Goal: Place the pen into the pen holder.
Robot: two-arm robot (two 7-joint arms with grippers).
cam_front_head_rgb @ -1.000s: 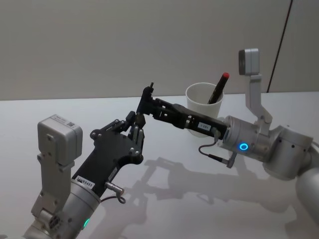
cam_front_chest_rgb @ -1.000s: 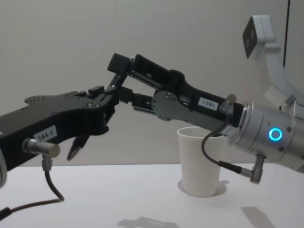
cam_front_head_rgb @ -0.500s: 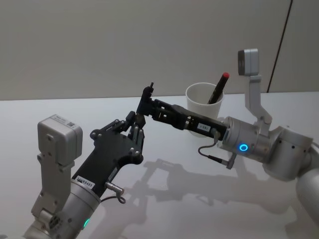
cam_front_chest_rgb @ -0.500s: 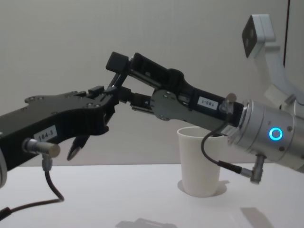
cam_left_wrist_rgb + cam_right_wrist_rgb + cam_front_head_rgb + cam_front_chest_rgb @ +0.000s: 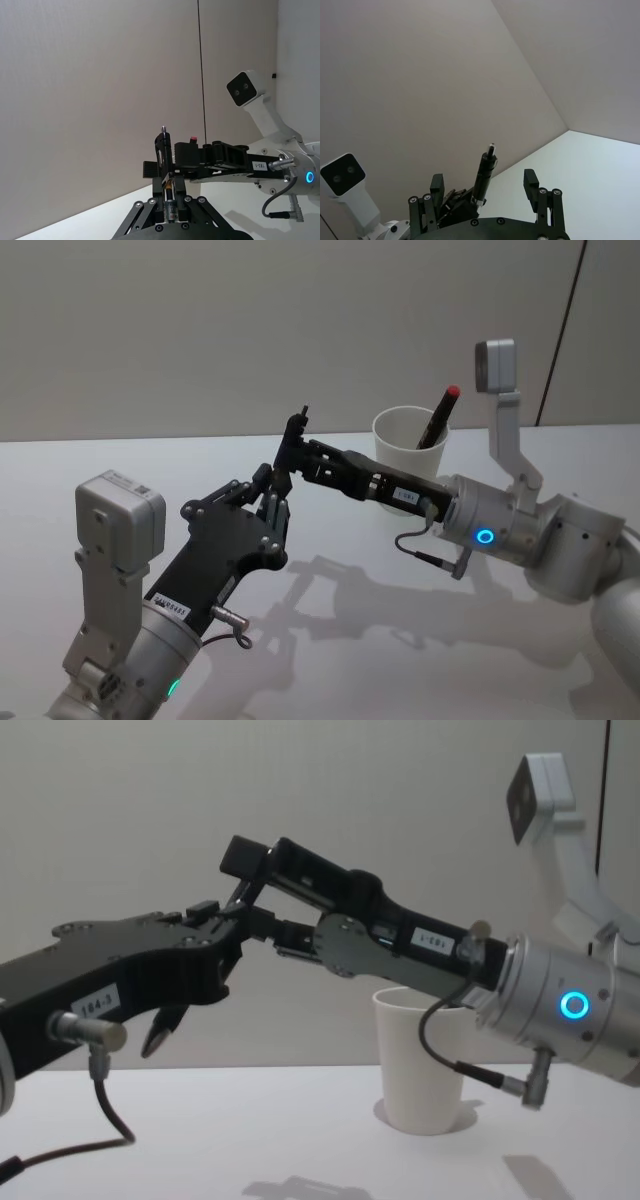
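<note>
My left gripper (image 5: 277, 486) is shut on a black pen (image 5: 485, 171) and holds it upright above the table, tip down. My right gripper (image 5: 289, 453) reaches in from the right and stands open. Its fingers (image 5: 530, 181) sit on either side of the pen's upper part without gripping it. The pen holder (image 5: 405, 446), a white paper cup, stands on the table behind and to the right of both grippers. In the chest view the pen holder (image 5: 420, 1065) sits below the right forearm. The left wrist view shows the pen (image 5: 170, 199) clamped between the left fingers.
A dark pen with a red cap (image 5: 441, 416) leans inside the cup. The white table (image 5: 120, 455) runs to a grey wall behind. The right arm's body (image 5: 540, 540) crosses in front of the cup.
The right gripper has edged slightly leftward around the pen's upper part. The left gripper and the pen have stayed still.
</note>
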